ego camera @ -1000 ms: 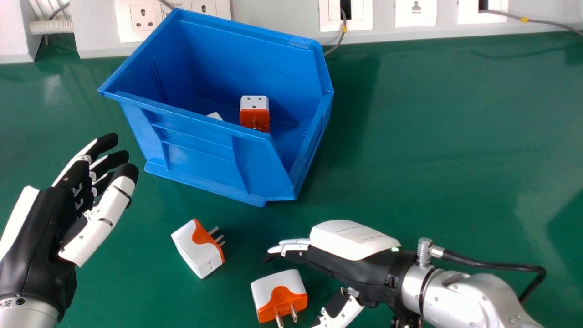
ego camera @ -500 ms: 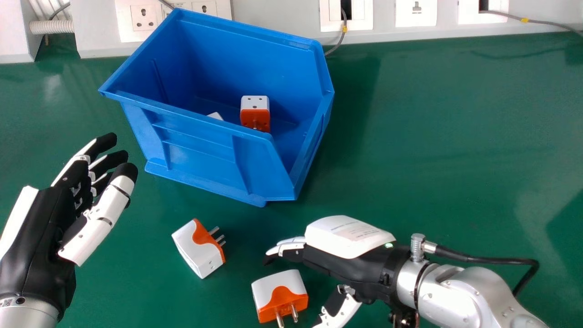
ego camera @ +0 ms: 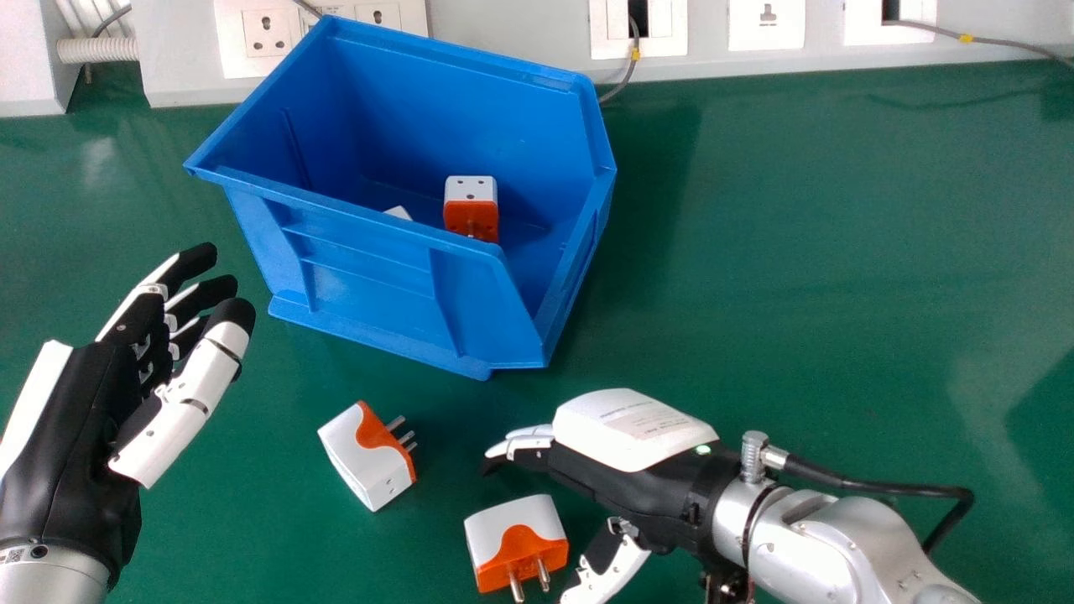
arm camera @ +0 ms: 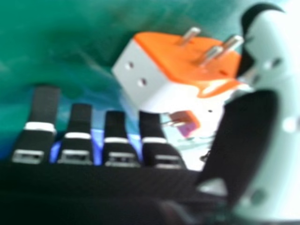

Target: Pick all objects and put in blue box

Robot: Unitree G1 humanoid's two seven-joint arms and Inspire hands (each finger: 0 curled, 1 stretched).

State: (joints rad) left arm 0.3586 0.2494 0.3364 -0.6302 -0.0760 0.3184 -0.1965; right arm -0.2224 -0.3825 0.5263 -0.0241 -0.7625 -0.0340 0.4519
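The blue box [ego camera: 377, 268] stands at the back in the head view, with a white-and-orange plug adapter [ego camera: 471, 207] and a white piece [ego camera: 398, 213] inside. On the table, one adapter [ego camera: 367, 457] lies in front of the box and another [ego camera: 515, 544] nearer the front edge, pins forward. My right hand [ego camera: 621, 470] is open just right of the nearer adapter, its fingers behind it and thumb in front. In the right hand view, an adapter [arm camera: 173, 70] sits between the fingers and thumb of my right hand [arm camera: 248, 140]. At the left, my left hand [ego camera: 92, 403] is open and empty.
Behind the box runs a white trunking [ego camera: 520, 33] with sockets and thin grey cables. A black cable [ego camera: 873, 485] loops off my right wrist. Green table surface [ego camera: 805, 277] extends right of the box.
My right hand and forearm have moved slightly left, closer around the nearer adapter. My left hand, the box and the adapters stay where they were.
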